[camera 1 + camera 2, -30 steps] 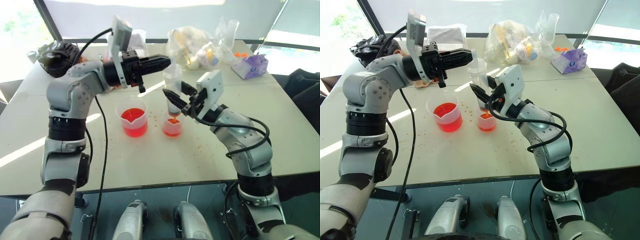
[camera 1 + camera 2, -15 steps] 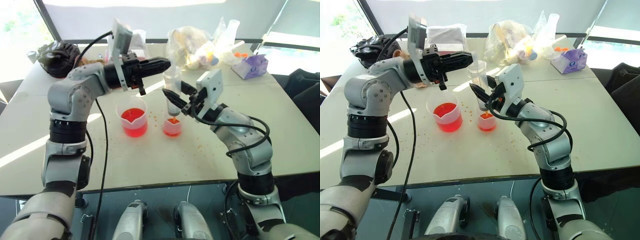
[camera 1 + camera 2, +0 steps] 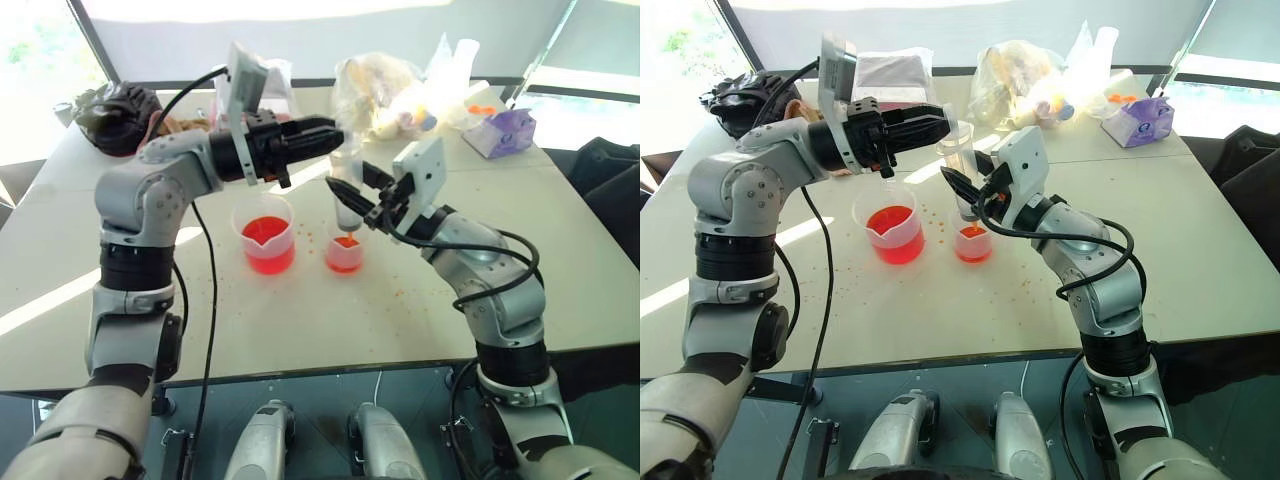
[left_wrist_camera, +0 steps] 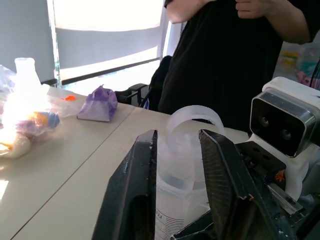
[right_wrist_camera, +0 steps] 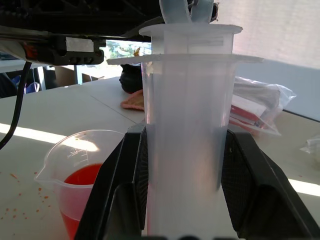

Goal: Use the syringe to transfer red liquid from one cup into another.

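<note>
Syringe [image 3: 347, 185]: clear barrel, white plunger. Stands upright, long axis vertical, orange tip down over the smaller cup [image 3: 344, 254]. The plunger's ring handle sits at the top.

Right end effector [image 3: 348, 192]: both black fingers pressed against the barrel from opposite sides, pinching the syringe at mid-height. It carries the tool.

Left end effector [image 3: 940, 119]: fingers spread, one on either side of the plunger ring, as the left wrist view shows; whether either finger touches the ring cannot be told. It reaches in level from the robot's left, at the top of the syringe, above the right end effector.

Smaller cup: on the table [image 3: 300, 310], directly under the tip, holding a shallow layer of red liquid [image 3: 344, 262].

Beaker [image 3: 266, 234]: just beside the smaller cup on the robot's left, apart from it, spout toward the robot, partly filled with red liquid.

Governing relation: the plunger travels along the vertical axis, and the left end effector is the one placed at its head. Judgement: emptying into the smaller cup looks close to done or done.
</note>
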{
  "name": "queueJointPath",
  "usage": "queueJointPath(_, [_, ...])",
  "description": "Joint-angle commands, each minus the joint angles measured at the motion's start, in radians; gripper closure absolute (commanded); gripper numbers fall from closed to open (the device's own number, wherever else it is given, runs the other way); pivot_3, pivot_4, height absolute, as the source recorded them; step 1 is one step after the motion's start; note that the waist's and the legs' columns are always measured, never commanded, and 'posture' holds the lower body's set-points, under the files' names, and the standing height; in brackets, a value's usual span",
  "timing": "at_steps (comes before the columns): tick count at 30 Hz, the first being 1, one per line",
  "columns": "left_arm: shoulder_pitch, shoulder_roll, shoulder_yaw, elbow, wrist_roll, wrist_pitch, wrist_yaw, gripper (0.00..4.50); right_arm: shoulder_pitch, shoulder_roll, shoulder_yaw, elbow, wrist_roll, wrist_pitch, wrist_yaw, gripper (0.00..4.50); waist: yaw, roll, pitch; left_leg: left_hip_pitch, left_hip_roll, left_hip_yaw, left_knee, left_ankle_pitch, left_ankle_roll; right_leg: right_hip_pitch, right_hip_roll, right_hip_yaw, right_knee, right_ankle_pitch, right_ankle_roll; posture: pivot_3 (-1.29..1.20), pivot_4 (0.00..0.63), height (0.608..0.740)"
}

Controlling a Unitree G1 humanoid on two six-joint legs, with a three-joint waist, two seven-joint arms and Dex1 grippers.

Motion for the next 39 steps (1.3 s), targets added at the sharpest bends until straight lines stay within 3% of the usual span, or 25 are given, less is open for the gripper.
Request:
queueJointPath(1, [0.006, -0.001, -0.013, -0.044, -0.015, 0.005, -0.011, 2.57, -0.054, 0.000, -0.028, -0.043, 0.019, -0.035, 0.003, 3.08, 0.000, 0.000, 0.000, 0.000, 0.000, 0.000, 0.000, 0.000, 0.000, 0.000, 0.000, 0.000, 0.000, 0.000, 0.000, 0.00, 0.150, 0.736])
queueJointPath(8, [0.001, 0.066, 0.065, -0.067, -0.029, 0.009, 0.018, 2.57, -0.054, -0.001, -0.030, -0.048, 0.022, -0.030, 0.004, 3.08, -0.002, 0.000, 0.000, 0.000, 0.000, 0.000, 0.000, 0.000, 0.000, 0.000, 0.000, 0.000, 0.000, 0.000, 0.000, 0.00, 0.150, 0.736])
queueJointPath(13, [0.051, 0.206, 0.169, -0.112, -0.063, 0.049, 0.035, 2.57, -0.074, -0.001, -0.033, -0.037, 0.021, -0.030, 0.003, 3.08, -0.009, 0.000, 0.000, 0.001, 0.001, 0.000, -0.001, 0.000, 0.000, -0.001, 0.000, 0.001, 0.000, 0.000, 0.000, 0.00, 0.150, 0.736])
queueJointPath(18, [0.158, 0.283, 0.228, -0.223, -0.132, 0.112, 0.044, 2.57, -0.142, -0.008, -0.070, -0.002, 0.053, 0.010, 0.001, 3.08, 0.000, 0.000, 0.000, 0.000, 0.001, 0.000, 0.000, 0.000, 0.000, 0.000, -0.001, 0.000, 0.000, 0.000, 0.000, 0.00, 0.150, 0.736])
queueJointPath(29, [0.440, 0.258, 0.259, -0.483, -0.253, 0.136, 0.150, 2.57, -0.532, -0.145, -0.230, 0.306, 0.115, 0.500, -0.157, 3.08, 0.002, 0.000, 0.000, 0.000, 0.000, 0.000, -0.001, 0.000, 0.000, 0.000, -0.004, 0.000, 0.000, 0.000, -0.001, 0.00, 0.150, 0.736])
queueJointPath(35, [0.535, 0.249, 0.262, -0.552, -0.284, 0.126, 0.198, 2.57, -0.587, -0.296, -0.115, 0.417, 0.086, 0.697, -0.090, 3.08, 0.001, 0.000, 0.000, 0.000, 0.000, 0.001, -0.002, -0.001, 0.001, 0.000, -0.004, 0.000, -0.002, 0.000, -0.001, 0.00, 0.150, 0.736])
queueJointPath(39, [0.568, 0.269, 0.263, -0.574, -0.293, 0.123, 0.202, 2.57, -0.591, -0.385, 0.062, 0.466, 0.069, 0.847, -0.019, 3.08, -0.001, 0.000, 0.000, 0.000, 0.000, 0.002, -0.001, -0.001, 0.001, 0.000, -0.004, 0.000, -0.002, 0.000, -0.001, 0.00, 0.150, 0.736])
